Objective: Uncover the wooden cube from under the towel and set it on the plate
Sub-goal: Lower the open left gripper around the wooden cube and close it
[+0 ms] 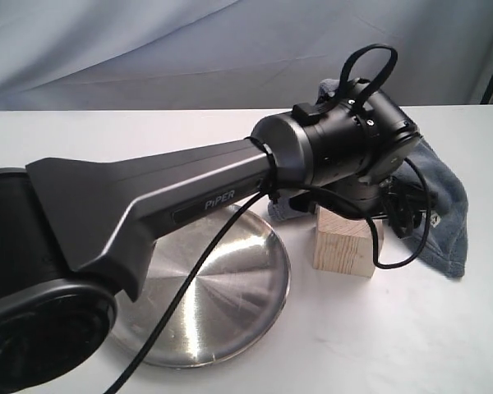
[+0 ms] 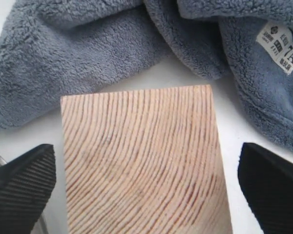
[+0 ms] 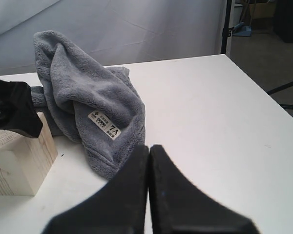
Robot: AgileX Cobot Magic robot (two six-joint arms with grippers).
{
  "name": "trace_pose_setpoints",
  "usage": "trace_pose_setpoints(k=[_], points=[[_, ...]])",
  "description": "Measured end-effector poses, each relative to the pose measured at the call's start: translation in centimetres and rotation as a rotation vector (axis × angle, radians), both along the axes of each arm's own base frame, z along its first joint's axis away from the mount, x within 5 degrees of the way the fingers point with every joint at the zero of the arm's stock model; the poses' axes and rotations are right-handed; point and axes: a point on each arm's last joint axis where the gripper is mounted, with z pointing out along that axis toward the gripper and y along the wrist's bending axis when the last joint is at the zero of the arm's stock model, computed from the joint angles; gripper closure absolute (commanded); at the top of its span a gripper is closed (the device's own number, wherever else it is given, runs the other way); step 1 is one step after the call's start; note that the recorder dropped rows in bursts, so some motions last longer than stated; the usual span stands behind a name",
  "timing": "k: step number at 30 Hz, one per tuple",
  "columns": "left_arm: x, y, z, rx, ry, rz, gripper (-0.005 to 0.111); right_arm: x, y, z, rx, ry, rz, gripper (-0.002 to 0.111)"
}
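Note:
The wooden cube (image 1: 343,244) stands bare on the white table, just right of the steel plate (image 1: 222,295). The grey-blue towel (image 1: 444,217) lies bunched behind and right of the cube, its white label (image 2: 279,47) showing. My left gripper (image 2: 145,187) hangs right over the cube (image 2: 141,161), open, one finger on each side with a gap between each pad and the wood. In the right wrist view my right gripper (image 3: 149,148) is shut with nothing in it, low over the table in front of the towel (image 3: 88,97) and off to the side of the cube (image 3: 20,158).
The left arm's long dark body (image 1: 148,205) crosses over the plate. The table's far edge (image 3: 224,56) lies behind the towel, with a grey backdrop beyond.

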Motion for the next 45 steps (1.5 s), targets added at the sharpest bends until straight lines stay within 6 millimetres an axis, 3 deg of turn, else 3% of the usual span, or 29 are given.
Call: trace_pose_setpoints(k=[10,19,25,45], points=[[0.1,-0.1,-2.6,0.034,0.027,0.014,0.011,0.0,0.0,0.0,0.0,0.0,0.0,0.108],[0.4,-0.6,-3.0,-0.004,0.004,0.0,0.011,0.0,0.0,0.0,0.0,0.0,0.0,0.108],[0.4,-0.8,-5.1,0.015,0.018,-0.002,0.011,0.0,0.0,0.0,0.0,0.0,0.0,0.108],[0.4,-0.8,-5.2,0.015,0.018,-0.003,0.012,0.0,0.0,0.0,0.0,0.0,0.0,0.108]])
